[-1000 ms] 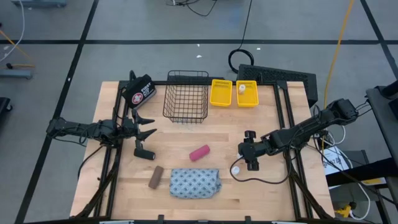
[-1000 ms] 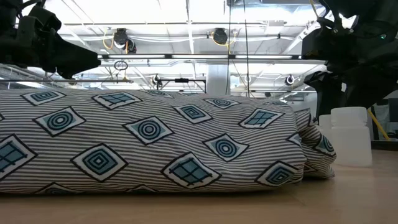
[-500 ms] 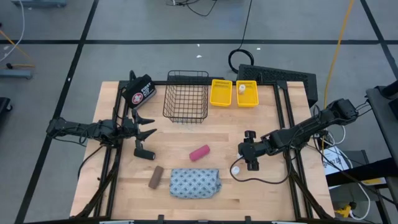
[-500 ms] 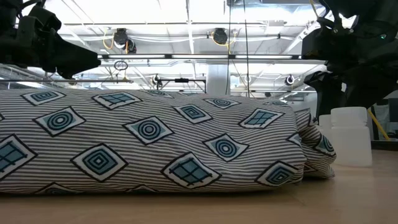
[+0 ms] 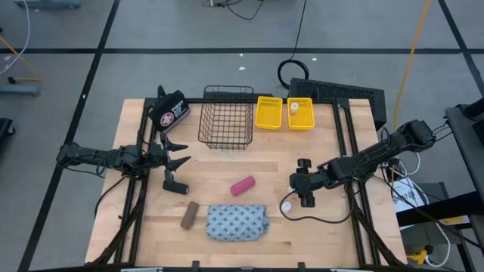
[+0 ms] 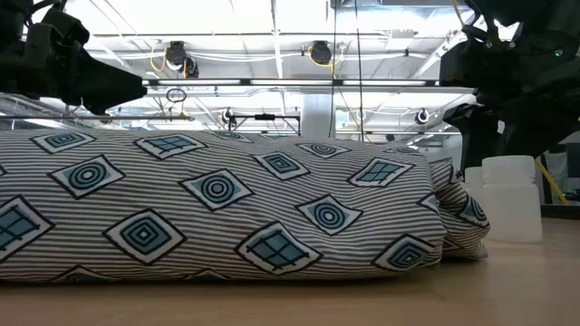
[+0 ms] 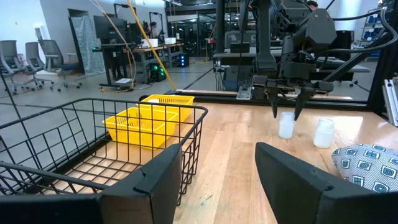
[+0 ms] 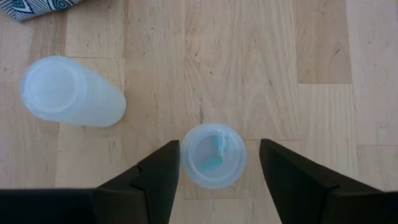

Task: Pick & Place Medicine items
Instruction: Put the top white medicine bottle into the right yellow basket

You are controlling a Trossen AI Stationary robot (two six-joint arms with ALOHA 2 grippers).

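Nothing moved; right claw (image 8: 211, 180) over bottle (image 8: 212, 155)

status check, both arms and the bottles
Right gripper jaws open, straddling a white bottle. Left gripper open, idle by wire basket. Nothing blocking.

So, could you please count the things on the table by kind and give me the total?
white bottles: 3 (one in a yellow bin)
pink roll: 1
brown bar: 1
black handled piece: 1
patterned pouch: 1
yellow bins: 2
wire basket: 1
black bag: 1
Total: 11
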